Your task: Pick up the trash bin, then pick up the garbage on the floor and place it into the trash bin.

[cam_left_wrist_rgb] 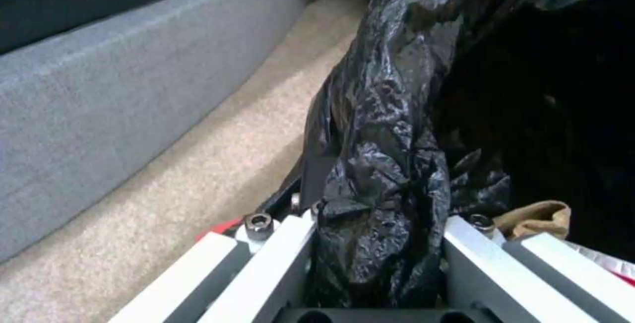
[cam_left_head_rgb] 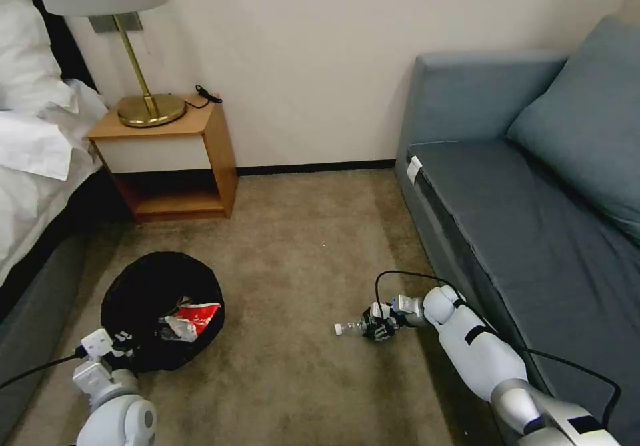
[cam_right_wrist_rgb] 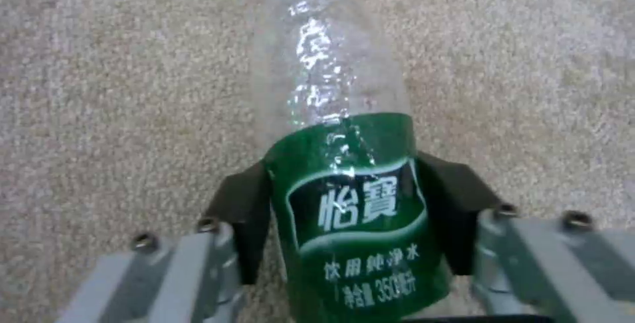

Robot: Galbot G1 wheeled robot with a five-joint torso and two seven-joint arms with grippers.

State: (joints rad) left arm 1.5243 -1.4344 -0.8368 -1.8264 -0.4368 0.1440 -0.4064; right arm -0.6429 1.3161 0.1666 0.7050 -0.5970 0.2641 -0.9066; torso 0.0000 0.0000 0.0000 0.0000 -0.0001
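At the left, the trash bin [cam_left_head_rgb: 162, 313] is held by the left tool [cam_left_head_rgb: 110, 347], which is clenched on the black bag at the near rim; in the left wrist view the bag [cam_left_wrist_rgb: 384, 179] is seen pinched between the fingers. Inside the bin, two pieces of garbage can be counted: one red-and-white packet [cam_left_head_rgb: 193, 318] and one tan paper scrap [cam_left_wrist_rgb: 536, 216]. A gold wrapper cannot be made out.

Further right, one clear green-labelled bottle [cam_left_head_rgb: 357, 328] lies on its side on the carpet [cam_left_head_rgb: 300, 246] beside the sofa [cam_left_head_rgb: 533, 233]. The right tool [cam_left_head_rgb: 379, 326] is set around its labelled part, fingers [cam_right_wrist_rgb: 241, 214] at both flanks; contact looks made, though firm clamping cannot be confirmed.

The step in hand is judged to be the pick-up of the last item. A lift and a carry leftward over the bin's mouth would be called for next.
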